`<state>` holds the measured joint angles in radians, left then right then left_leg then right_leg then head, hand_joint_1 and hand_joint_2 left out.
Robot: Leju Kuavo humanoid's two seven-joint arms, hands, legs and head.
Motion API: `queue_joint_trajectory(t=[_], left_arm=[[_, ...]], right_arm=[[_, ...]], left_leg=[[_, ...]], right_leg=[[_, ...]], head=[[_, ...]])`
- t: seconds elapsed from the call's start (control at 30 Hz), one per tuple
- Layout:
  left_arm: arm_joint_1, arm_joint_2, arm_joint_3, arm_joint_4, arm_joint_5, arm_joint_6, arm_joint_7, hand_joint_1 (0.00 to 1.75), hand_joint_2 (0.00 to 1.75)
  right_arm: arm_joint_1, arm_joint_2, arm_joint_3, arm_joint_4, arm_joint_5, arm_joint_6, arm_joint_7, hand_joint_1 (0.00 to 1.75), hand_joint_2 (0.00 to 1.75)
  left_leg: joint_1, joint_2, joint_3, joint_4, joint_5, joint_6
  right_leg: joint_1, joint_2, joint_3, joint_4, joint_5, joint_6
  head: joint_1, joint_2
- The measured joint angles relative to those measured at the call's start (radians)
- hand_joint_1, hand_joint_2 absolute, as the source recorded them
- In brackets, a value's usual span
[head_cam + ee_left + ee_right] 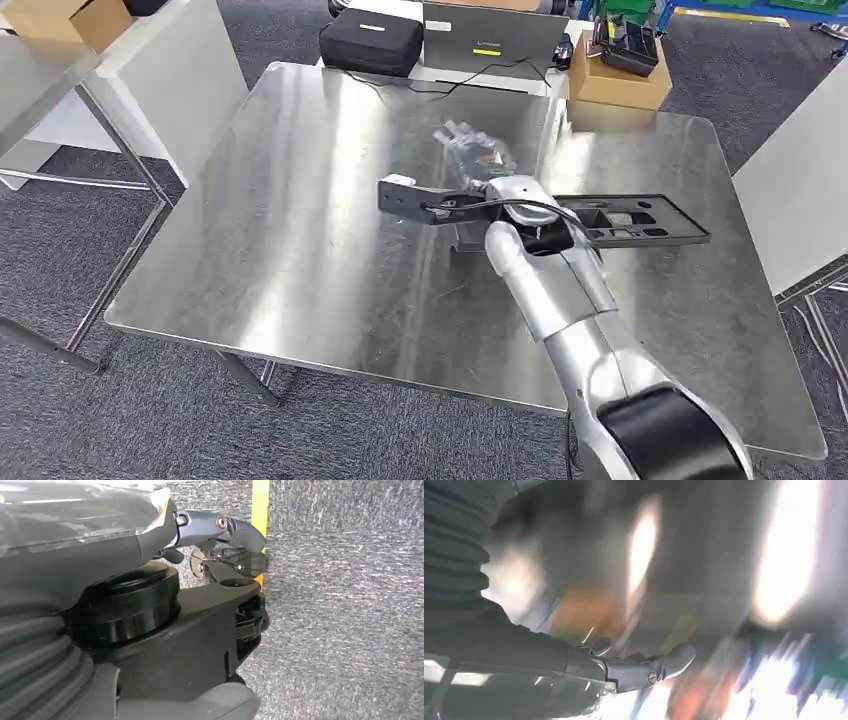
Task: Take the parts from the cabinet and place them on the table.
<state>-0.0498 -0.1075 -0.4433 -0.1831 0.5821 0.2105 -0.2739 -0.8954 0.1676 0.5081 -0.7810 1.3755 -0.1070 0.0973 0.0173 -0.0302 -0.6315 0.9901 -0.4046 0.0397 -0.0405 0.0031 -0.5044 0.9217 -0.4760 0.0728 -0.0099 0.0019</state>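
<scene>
1. A long, flat black plastic part with moulded recesses [545,212] is seen over the right half of the tabletop, lying lengthwise across it, one end toward the right edge and the other end toward the middle. Whether it already rests on the surface or is carried just above it cannot be told.
2. The part is crossed near its left end by the right hand [478,160], whose fingers are stretched out beyond it toward the far edge. A grip from above is judged likely, keeping the long part level, but whether it is actually held cannot be told; the right wrist view is too blurred to settle it.
3. The left hand [220,527] is seen hanging over grey carpet, its fingers wide open with nothing in them, kept out of the work.
4. The reflective metal table [300,250] carries the part well inside its edges, which is judged a safe spot for release.
5. A brown cardboard box [615,75] sits beyond the far right corner.
</scene>
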Motion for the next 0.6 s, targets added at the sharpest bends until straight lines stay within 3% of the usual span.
queue_joint_trajectory(t=[0.07, 0.1, 0.13, 0.2, 0.23, 0.27, 0.3, 0.33, 0.4, 0.43, 0.47, 0.5, 0.57, 0.6], left_arm=[[0.005, -0.001, 0.0, 0.001, 0.0, 0.001, 0.0, 0.0, 0.0], [0.005, -0.002, 0.0, 0.002, 0.0, 0.001, 0.001, 0.0, 0.0], [0.003, -0.003, 0.001, 0.002, 0.0, 0.0, 0.001, 0.0, 0.0], [-0.003, -0.004, 0.002, 0.002, 0.0, -0.002, 0.003, 0.0, 0.0], [-0.004, -0.005, 0.003, 0.002, 0.0, -0.002, 0.003, 0.0, 0.0], [-0.004, -0.005, 0.003, 0.002, 0.001, -0.003, 0.003, 0.0, 0.0], [-0.002, -0.006, 0.003, 0.002, 0.002, -0.003, 0.003, 0.0, 0.0], [0.0, -0.006, 0.003, 0.002, 0.003, -0.003, 0.005, 0.0, 0.0], [-0.006, -0.011, 0.003, 0.002, 0.015, 0.021, 0.041, 0.0, 0.0], [-0.015, -0.013, 0.003, 0.002, 0.017, 0.036, 0.067, 0.0, 0.0], [-0.027, -0.016, 0.003, 0.002, 0.021, 0.046, 0.095, 0.0, 0.0], [-0.036, -0.015, 0.004, 0.002, 0.021, 0.053, 0.103, 0.0, 0.0], [-0.049, -0.018, 0.003, 0.0, 0.021, 0.054, 0.113, 0.0, 0.0], [-0.052, -0.019, 0.004, 0.0, 0.021, 0.054, 0.117, 0.0, 0.0]], right_arm=[[0.03, -0.035, 0.004, -0.074, 0.074, -0.307, -0.002, 0.0, 0.0], [0.042, -0.045, 0.009, -0.102, 0.076, -0.415, -0.006, 0.0, 0.0], [0.049, -0.053, 0.015, -0.12, 0.076, -0.477, -0.009, 0.0, 0.0], [0.057, -0.067, 0.02, -0.135, 0.076, -0.446, -0.015, 0.0, 0.0], [0.065, -0.071, 0.023, -0.135, 0.076, -0.409, -0.016, 0.0, 0.0], [0.081, -0.078, 0.024, -0.135, 0.074, -0.395, -0.016, 0.0, 0.0], [0.091, -0.084, 0.024, -0.135, 0.072, -0.392, -0.016, 0.0, 0.0], [0.094, -0.087, 0.025, -0.135, 0.07, -0.39, -0.016, 0.0, 0.0], [0.092, -0.088, 0.025, -0.138, 0.069, -0.384, -0.018, 0.0, 0.0], [0.09, -0.09, 0.025, -0.138, 0.069, -0.382, -0.022, 0.0, 0.0], [0.091, -0.09, 0.024, -0.138, 0.069, -0.378, -0.028, 0.0, 0.0], [0.09, -0.094, 0.022, -0.138, 0.068, -0.378, -0.028, 0.0, 0.0], [0.09, -0.094, 0.022, -0.138, 0.068, -0.377, -0.031, 0.0, 0.0], [0.088, -0.094, 0.022, -0.138, 0.068, -0.377, -0.032, 0.0, 0.0]], left_leg=[[-0.002, 0.0, 0.006, -0.004, 0.002, 0.006], [0.009, 0.007, 0.018, -0.018, 0.008, 0.01], [0.005, 0.014, 0.025, -0.022, 0.009, 0.014], [0.002, 0.021, 0.027, -0.021, 0.009, 0.016], [0.001, 0.022, 0.027, -0.021, 0.008, 0.016], [0.001, 0.021, 0.026, -0.021, 0.008, 0.016], [0.002, 0.019, 0.026, -0.02, 0.007, 0.015], [0.003, 0.019, 0.026, -0.018, 0.007, 0.013], [0.006, 0.019, 0.024, -0.007, 0.002, 0.002], [0.0, 0.017, 0.019, 0.001, -0.002, -0.009], [-0.001, 0.013, 0.017, 0.004, -0.001, -0.017], [-0.003, 0.011, 0.014, 0.013, -0.001, -0.022], [0.004, 0.009, 0.006, 0.014, 0.006, -0.033], [0.011, 0.01, -0.001, 0.017, -0.007, -0.041]], right_leg=[[0.002, 0.003, 0.015, 0.0, 0.002, 0.007], [-0.002, 0.004, 0.004, 0.02, -0.01, 0.006], [0.002, 0.002, -0.019, 0.069, -0.041, -0.005], [0.004, 0.003, -0.104, 0.236, -0.112, -0.023], [0.005, 0.003, -0.149, 0.319, -0.137, -0.025], [0.005, 0.002, -0.176, 0.364, -0.141, -0.02], [0.004, 0.002, -0.174, 0.349, -0.123, -0.013], [0.002, 0.002, -0.152, 0.292, -0.09, -0.002], [-0.006, -0.003, -0.063, 0.106, -0.015, 0.019], [-0.005, -0.008, -0.04, 0.063, -0.001, 0.018], [0.006, -0.001, -0.047, 0.089, 0.02, 0.005], [-0.001, -0.001, -0.05, 0.08, 0.009, -0.003], [0.006, 0.0, -0.062, 0.09, 0.012, -0.014], [-0.001, 0.0, -0.066, 0.087, 0.019, -0.027]], head=[[0.002, 0.0], [0.0, 0.0], [0.002, 0.0], [0.003, 0.0], [0.003, 0.0], [0.004, 0.0], [0.006, 0.0], [0.006, 0.0], [0.005, 0.0], [0.01, 0.0], [0.007, 0.0], [0.008, 0.0], [0.006, 0.0], [0.006, 0.0]])
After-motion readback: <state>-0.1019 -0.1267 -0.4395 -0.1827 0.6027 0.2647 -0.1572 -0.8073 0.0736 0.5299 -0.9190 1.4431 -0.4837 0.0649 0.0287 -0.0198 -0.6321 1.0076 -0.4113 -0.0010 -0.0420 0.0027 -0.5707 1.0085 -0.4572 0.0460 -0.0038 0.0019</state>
